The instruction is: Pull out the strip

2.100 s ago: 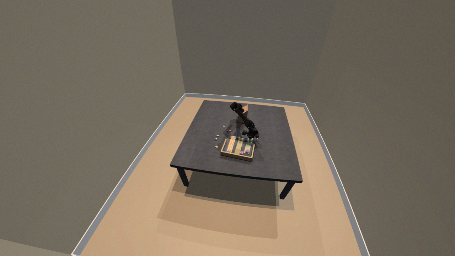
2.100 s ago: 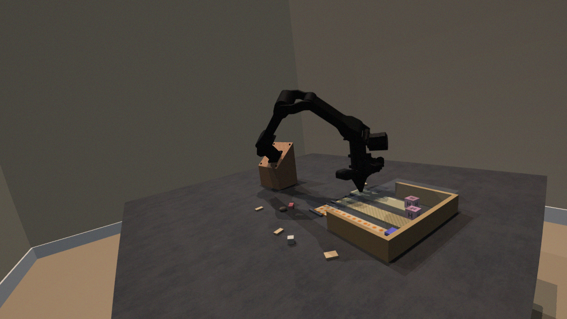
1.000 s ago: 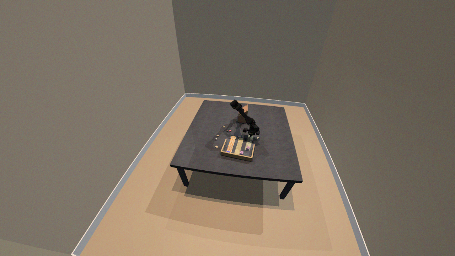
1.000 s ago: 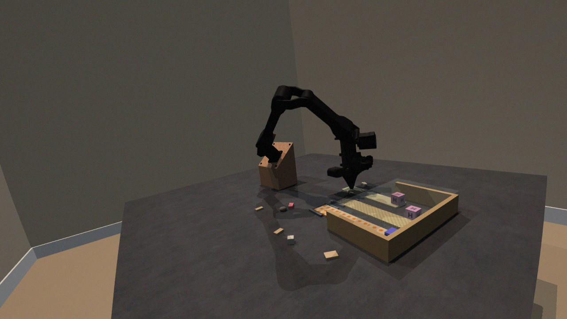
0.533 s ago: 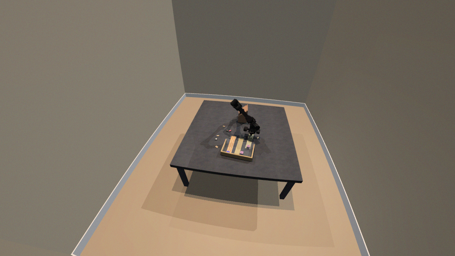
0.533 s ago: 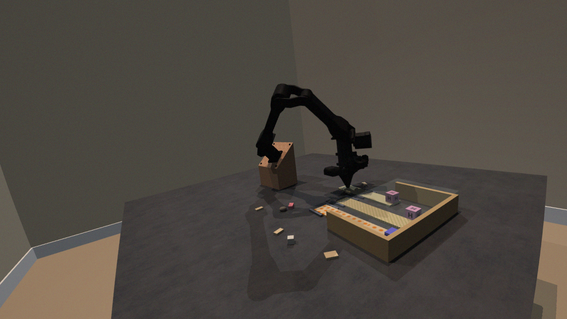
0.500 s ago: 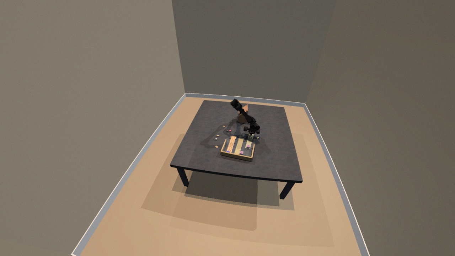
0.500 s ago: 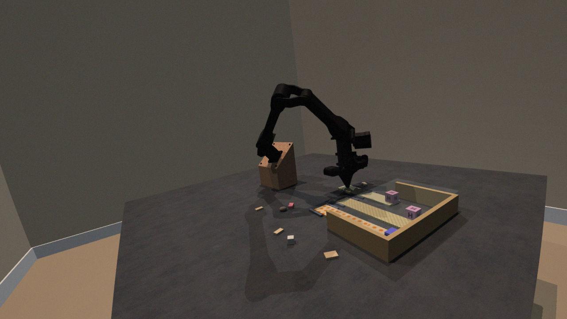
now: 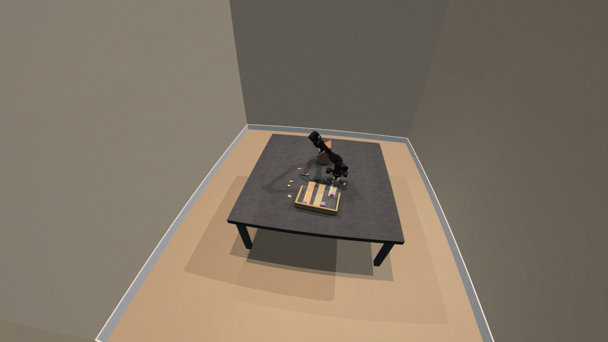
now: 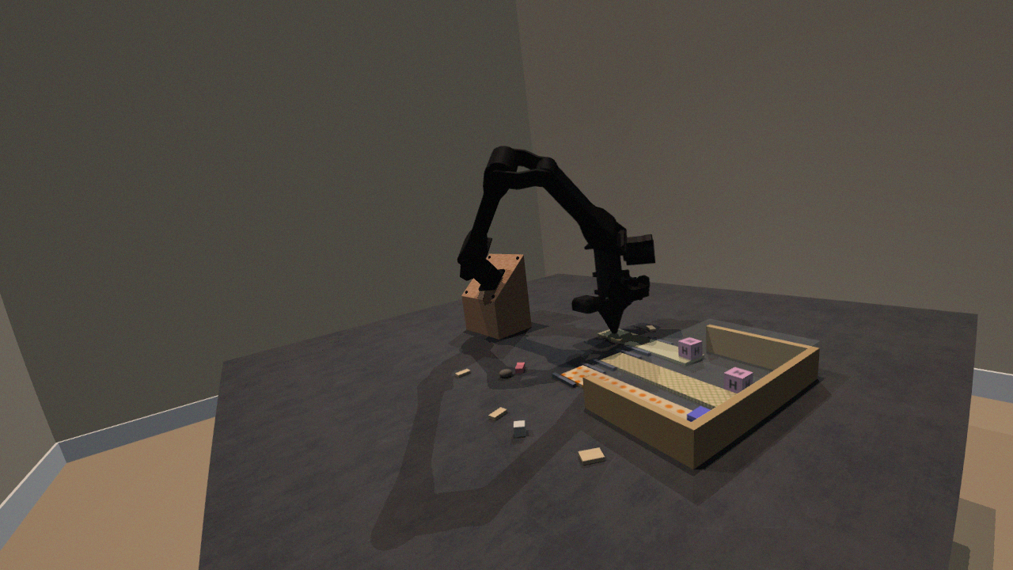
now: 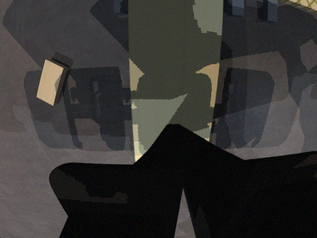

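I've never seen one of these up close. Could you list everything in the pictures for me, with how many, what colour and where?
table: one, dark grey, under everything
wooden tray: one, tan, on the table
strips: three; pale green-yellow, yellow lattice, orange-dotted cream; side by side, reaching into the tray
H cubes: two, pink; one on the pale strip, one near the tray's wall farthest from the arm
blue block: one, tray corner
small scattered pieces: several, tan, red, white, dark; table
wedge-shaped stand: one, brown, at the arm's base
arm: one, black
gripper: one, black, shut, at the pale strip
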You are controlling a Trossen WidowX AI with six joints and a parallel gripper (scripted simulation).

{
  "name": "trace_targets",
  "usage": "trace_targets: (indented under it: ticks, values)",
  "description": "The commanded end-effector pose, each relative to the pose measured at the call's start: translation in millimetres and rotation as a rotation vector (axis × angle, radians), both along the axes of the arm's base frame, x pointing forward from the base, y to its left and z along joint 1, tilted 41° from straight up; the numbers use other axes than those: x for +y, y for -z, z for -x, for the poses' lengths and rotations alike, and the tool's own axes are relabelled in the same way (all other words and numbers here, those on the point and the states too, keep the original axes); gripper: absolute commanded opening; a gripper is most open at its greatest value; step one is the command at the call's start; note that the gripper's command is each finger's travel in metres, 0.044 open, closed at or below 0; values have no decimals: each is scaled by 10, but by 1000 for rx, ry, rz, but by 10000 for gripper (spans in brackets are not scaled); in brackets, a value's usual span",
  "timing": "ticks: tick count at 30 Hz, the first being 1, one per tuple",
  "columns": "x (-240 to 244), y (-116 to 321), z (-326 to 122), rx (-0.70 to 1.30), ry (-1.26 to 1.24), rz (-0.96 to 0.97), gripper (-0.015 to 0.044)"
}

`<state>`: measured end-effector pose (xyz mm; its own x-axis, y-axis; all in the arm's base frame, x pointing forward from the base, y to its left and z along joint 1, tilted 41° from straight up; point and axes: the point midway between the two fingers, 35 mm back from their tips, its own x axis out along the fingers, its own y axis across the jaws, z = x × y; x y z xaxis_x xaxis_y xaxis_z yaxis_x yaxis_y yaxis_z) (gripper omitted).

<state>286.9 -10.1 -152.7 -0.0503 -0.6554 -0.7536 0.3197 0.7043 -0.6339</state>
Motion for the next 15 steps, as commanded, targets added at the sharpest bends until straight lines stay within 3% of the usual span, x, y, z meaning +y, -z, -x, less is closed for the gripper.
trace_targets:
  ticks: [1, 15]
  values:
    - [-14, 28, 150, 23, 16, -7, 0]
    - [42, 57, 345, 24, 16, -7, 0]
